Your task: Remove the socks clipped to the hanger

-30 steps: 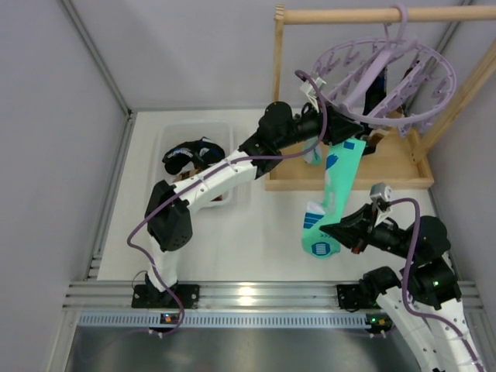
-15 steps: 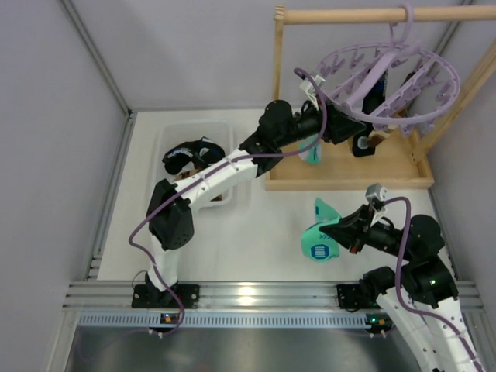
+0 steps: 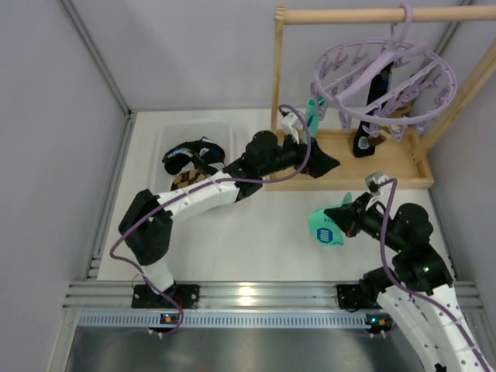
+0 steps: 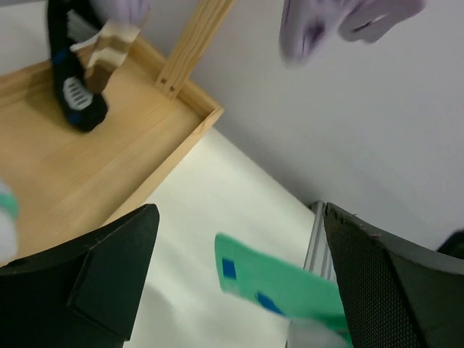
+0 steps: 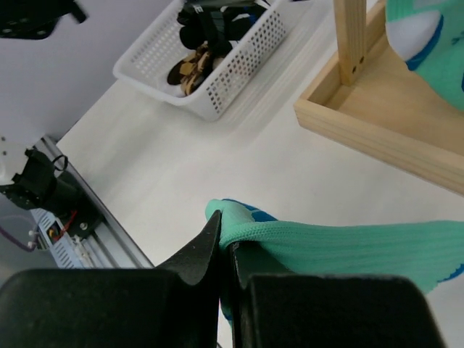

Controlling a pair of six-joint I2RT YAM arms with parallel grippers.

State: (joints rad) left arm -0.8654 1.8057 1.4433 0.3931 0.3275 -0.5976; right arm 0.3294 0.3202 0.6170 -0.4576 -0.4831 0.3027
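The lavender hanger (image 3: 385,76) hangs by its hook from the wooden rail. A teal sock (image 3: 313,113), a black sock (image 3: 363,144) and a brown striped sock (image 4: 109,45) are still clipped to it. My right gripper (image 3: 346,219) is shut on the foot of another teal sock (image 3: 325,229), which it holds free of the hanger above the table. In the right wrist view the jaws (image 5: 225,239) pinch that sock's (image 5: 348,246) edge. My left gripper (image 3: 325,161) is open and empty over the wooden tray's near edge. The held teal sock (image 4: 279,281) shows below its fingers (image 4: 101,279).
A white basket (image 3: 169,138) at the left holds dark and argyle socks. The wooden rail frame (image 3: 277,70) and its tray base (image 3: 341,183) stand at the back right. Grey walls close both sides, and a metal rail (image 3: 248,294) runs along the near edge.
The teal sock came off the hanger and now hangs bunched in the right gripper. My left gripper opened wide and drew back down from the ring.
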